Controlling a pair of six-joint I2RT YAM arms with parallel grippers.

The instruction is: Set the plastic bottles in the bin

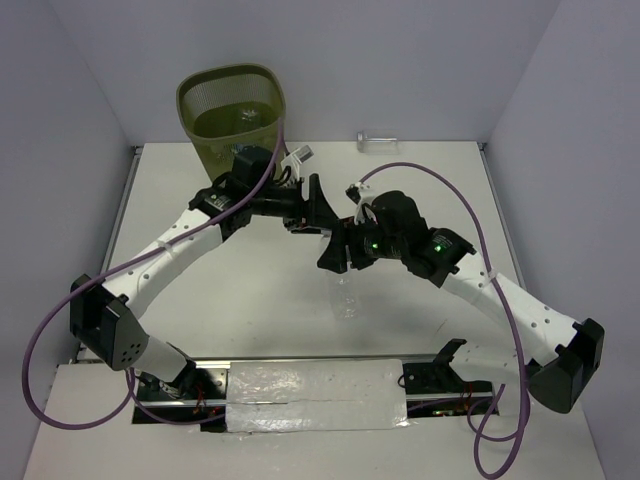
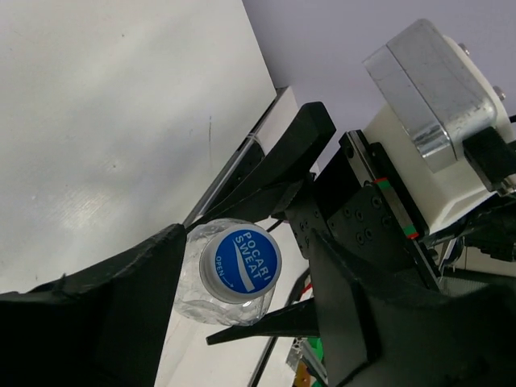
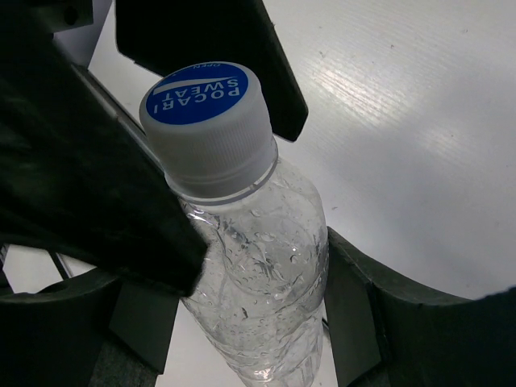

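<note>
Showing a white counter catching soft, even light and giving back a faint sheen. Closing it in on the far edge and both side edges, plain pale lilac walls meeting at the far corners.

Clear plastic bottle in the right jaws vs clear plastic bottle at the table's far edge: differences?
Grip: the blue-capped clear plastic bottle sits between the right gripper's jaws; the far-edge clear plastic bottle lies free. Pose: the first points cap-up, the second lies flat. Both clear, outside the olive-green mesh bin.
</note>
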